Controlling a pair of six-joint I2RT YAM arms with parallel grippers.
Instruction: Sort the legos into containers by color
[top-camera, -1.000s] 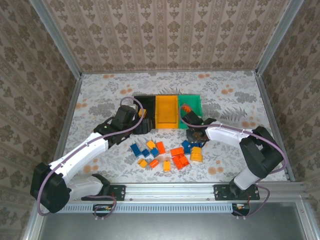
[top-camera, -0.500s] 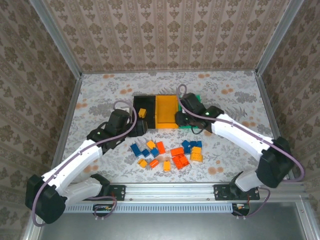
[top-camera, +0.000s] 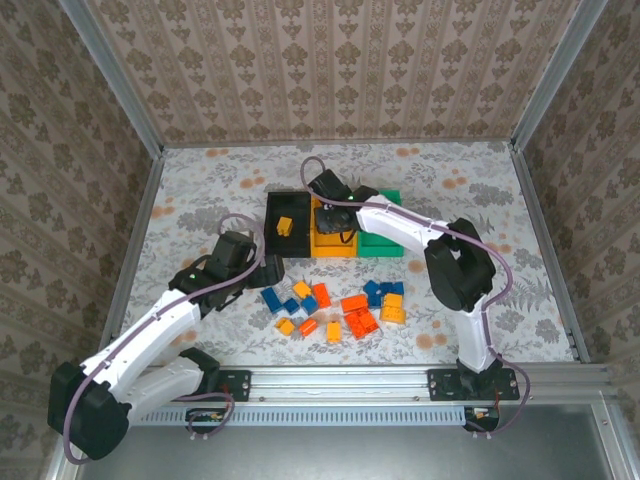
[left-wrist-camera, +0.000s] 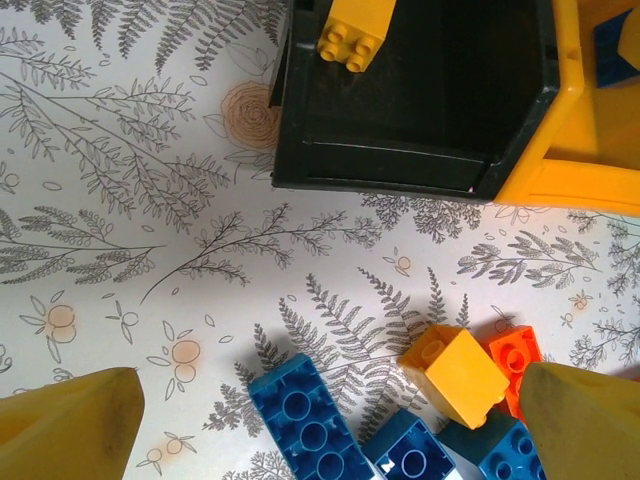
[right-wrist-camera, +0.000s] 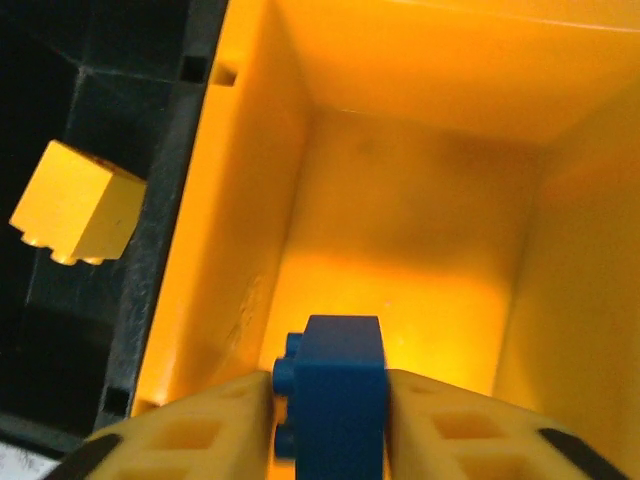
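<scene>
Carefully now. Right gripper (right-wrist-camera: 332, 432) pinched on a blue brick (right-wrist-camera: 332, 385), hanging above the open yellow-orange bin (right-wrist-camera: 420, 210), nearer the wall next to the black bin (right-wrist-camera: 120, 70). Probably the drop step for this brick. Check the colour plan first: 1 yellow brick (right-wrist-camera: 75, 215) lying in the black bin, so apparently no matching of brick colour to bin colour. Shift toward the middle of the bin floor, away from that wall. Lower a little before release, then part the fingers evenly to avoid a bounce over the rim. Left gripper (left-wrist-camera: 330, 430) spread wide, holding nothing, above the edge of the loose pile (top-camera: 335, 308) on the table (top-camera: 200, 190), just short of the black bin. Pick next 1 brick clear of its neighbours.
</scene>
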